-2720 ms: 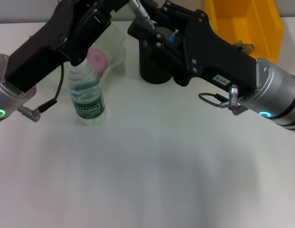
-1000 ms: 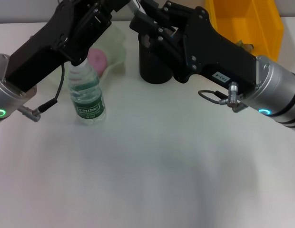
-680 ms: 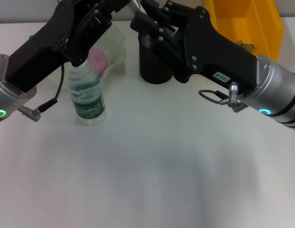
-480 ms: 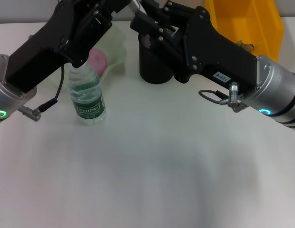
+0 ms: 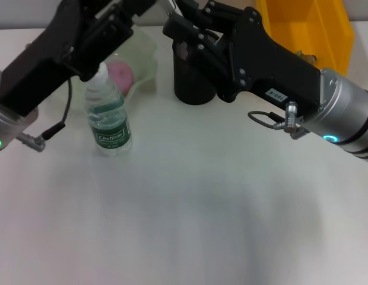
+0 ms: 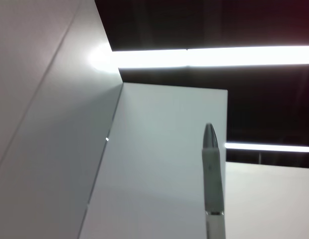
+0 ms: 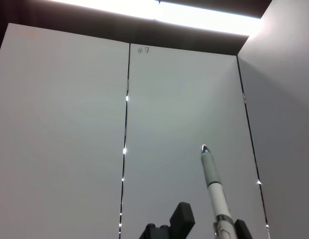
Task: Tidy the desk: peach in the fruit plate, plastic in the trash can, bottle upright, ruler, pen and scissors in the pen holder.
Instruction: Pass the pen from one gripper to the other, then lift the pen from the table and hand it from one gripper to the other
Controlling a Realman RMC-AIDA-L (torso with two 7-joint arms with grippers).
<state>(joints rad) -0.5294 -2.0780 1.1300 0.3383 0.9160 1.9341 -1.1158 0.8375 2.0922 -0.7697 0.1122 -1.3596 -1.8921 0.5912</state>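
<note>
My right gripper (image 5: 179, 25) hovers over the black pen holder (image 5: 190, 89) at the back. In the right wrist view its black fingers (image 7: 182, 219) flank a grey-and-white pen (image 7: 212, 179) that points up. The pen also shows in the head view (image 5: 170, 8) and in the left wrist view (image 6: 212, 184). My left gripper (image 5: 136, 9) is raised at the back left, above a clear bottle (image 5: 108, 119) that stands upright with a green label. A pink peach (image 5: 120, 72) lies in the pale green plate (image 5: 145, 56). Ruler, scissors and plastic are out of view.
A yellow bin (image 5: 303, 29) stands at the back right, behind my right arm. The bottle stands just in front of the plate, and the pen holder is to the right of the plate. The white table (image 5: 190, 225) spreads across the front.
My left arm has shifted slightly to the left, so more of the bottle's top now shows. My right gripper barely moved earlier, then held still over the pen holder.
</note>
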